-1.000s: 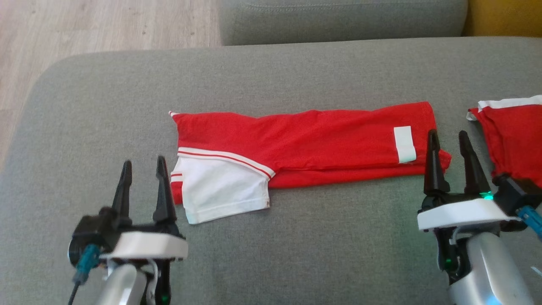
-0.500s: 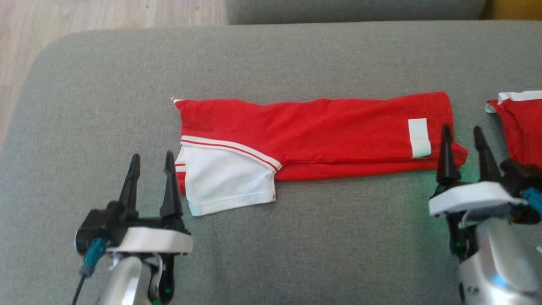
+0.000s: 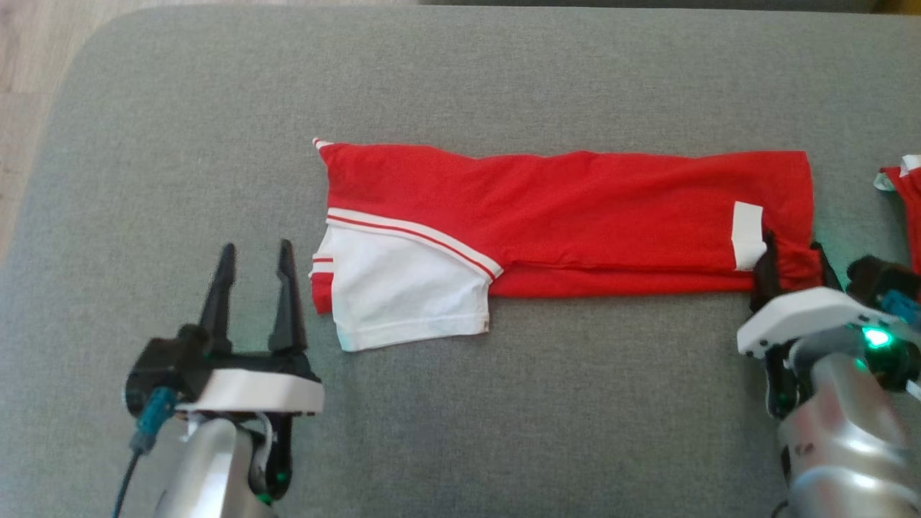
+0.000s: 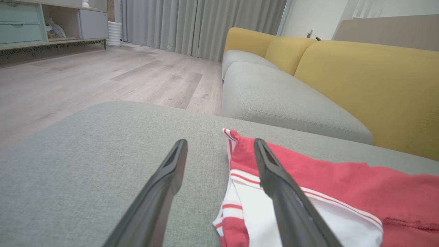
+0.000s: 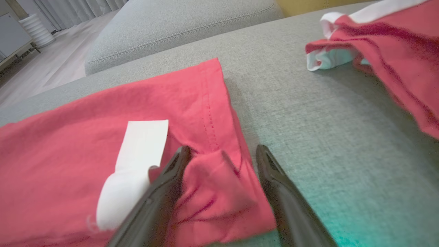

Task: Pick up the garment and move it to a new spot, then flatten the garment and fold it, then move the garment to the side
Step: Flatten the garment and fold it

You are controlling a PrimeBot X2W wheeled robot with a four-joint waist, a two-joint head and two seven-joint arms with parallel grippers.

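Observation:
The garment [image 3: 575, 208], red with a white sleeve and a white label, lies folded in a long strip across the grey cushion [image 3: 504, 72]. My left gripper [image 3: 256, 248] stands open just off the garment's left end. In the left wrist view the left gripper [image 4: 220, 142] has one finger over the sleeve edge of the garment [image 4: 343, 178]. My right gripper [image 3: 791, 248] is open at the strip's right lower corner. In the right wrist view the right gripper [image 5: 223, 149] has a bunched red corner of the garment [image 5: 85, 120] between its fingers.
A second red and white piece of clothing [image 3: 906, 194] lies at the cushion's right edge, close to my right arm, and shows as the second piece [image 5: 387, 34] in the right wrist view. Wooden floor [image 3: 29, 72] lies past the cushion's left edge. A grey and yellow sofa [image 4: 343, 79] stands behind.
The head camera has tilted down, shifting the whole picture. My right gripper has advanced onto the garment's right corner, which now bunches between its fingers. The left gripper keeps its place.

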